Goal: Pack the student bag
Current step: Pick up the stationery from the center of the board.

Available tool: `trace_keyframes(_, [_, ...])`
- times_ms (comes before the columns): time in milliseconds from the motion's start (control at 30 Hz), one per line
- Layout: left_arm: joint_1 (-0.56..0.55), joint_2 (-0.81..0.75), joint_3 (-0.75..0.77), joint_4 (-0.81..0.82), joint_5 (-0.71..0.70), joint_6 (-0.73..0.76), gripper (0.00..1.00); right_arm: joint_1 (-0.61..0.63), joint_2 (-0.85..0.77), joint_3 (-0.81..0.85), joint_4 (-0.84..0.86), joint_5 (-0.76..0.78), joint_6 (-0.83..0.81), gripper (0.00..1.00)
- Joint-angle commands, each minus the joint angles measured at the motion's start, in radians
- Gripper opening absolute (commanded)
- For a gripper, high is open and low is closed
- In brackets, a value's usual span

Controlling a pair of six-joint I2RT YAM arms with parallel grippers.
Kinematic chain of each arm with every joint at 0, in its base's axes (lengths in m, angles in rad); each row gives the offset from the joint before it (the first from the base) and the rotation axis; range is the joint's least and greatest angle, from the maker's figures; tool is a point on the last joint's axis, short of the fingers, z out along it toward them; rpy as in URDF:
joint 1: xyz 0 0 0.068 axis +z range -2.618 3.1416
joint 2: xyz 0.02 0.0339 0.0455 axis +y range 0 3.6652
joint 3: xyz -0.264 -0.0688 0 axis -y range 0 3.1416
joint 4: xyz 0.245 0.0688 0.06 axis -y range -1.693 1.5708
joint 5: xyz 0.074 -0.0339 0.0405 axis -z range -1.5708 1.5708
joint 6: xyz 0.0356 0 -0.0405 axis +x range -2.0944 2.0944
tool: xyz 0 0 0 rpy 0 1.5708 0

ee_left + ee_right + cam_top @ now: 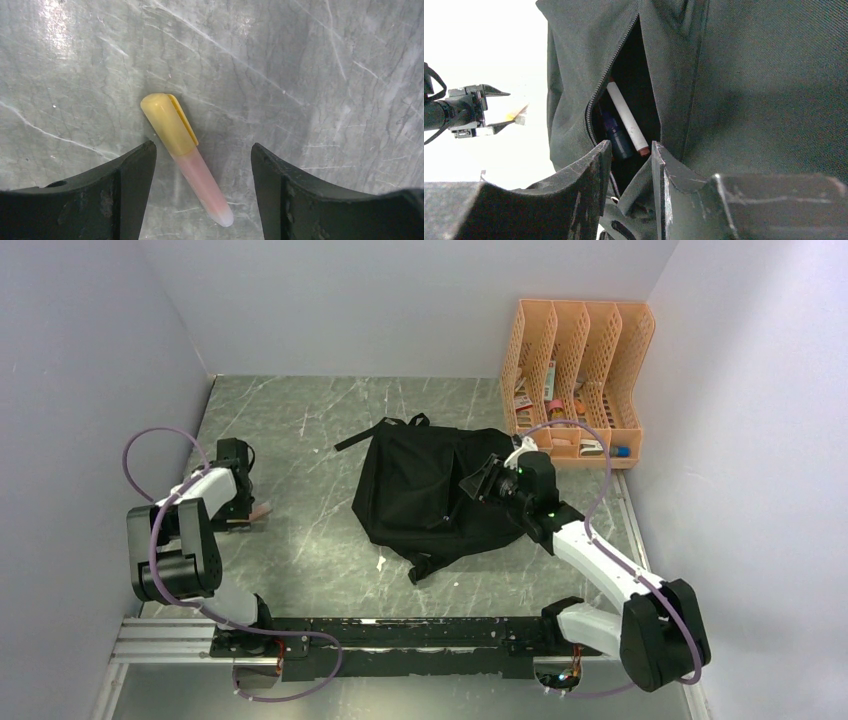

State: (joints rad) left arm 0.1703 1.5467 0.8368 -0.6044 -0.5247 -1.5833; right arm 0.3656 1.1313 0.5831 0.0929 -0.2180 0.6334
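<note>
1. Student bag (410, 495) lies flat on the table; the right gripper (630, 147) jaws are part open over its pocket lip, which we should hold taut.
2. Left of the bag, the left gripper (202, 147) jaws gape astride the yellow-capped pen (170, 122); we centre, then close.

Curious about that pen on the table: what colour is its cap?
Yellow cap on a pinkish pen; clearest in the left wrist view.

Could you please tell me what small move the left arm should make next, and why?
Probably lower the left gripper and close it: its open fingers straddle the yellow-capped pink plastic marker lying on the grey marble table, outside the soft black fabric backpack.
</note>
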Motion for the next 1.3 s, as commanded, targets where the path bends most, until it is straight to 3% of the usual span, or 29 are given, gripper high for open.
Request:
trace_keyframes(0, [-0.023, 0.021, 0.031, 0.001, -0.051, -0.035, 0.74, -0.004, -0.035, -0.027, 0.013, 0.005, 0.010, 0.39])
trace_keyframes(367, [-0.079, 0.103, 0.121, -0.057, -0.116, -0.087, 0.74, -0.005, -0.056, -0.036, 0.023, 0.009, -0.021, 0.39])
trace_keyframes(633, [-0.093, 0.143, 0.144, -0.083, -0.084, -0.097, 0.72, -0.005, -0.069, -0.038, 0.030, 0.006, -0.036, 0.40])
trace_keyframes(1033, [-0.127, 0.181, 0.153, -0.083, -0.057, -0.088, 0.50, -0.005, -0.083, -0.038, 0.022, 0.016, -0.043, 0.40])
trace_keyframes(1267, [-0.129, 0.178, 0.117, -0.043, -0.049, -0.073, 0.30, -0.005, -0.086, -0.038, 0.019, 0.018, -0.043, 0.40])
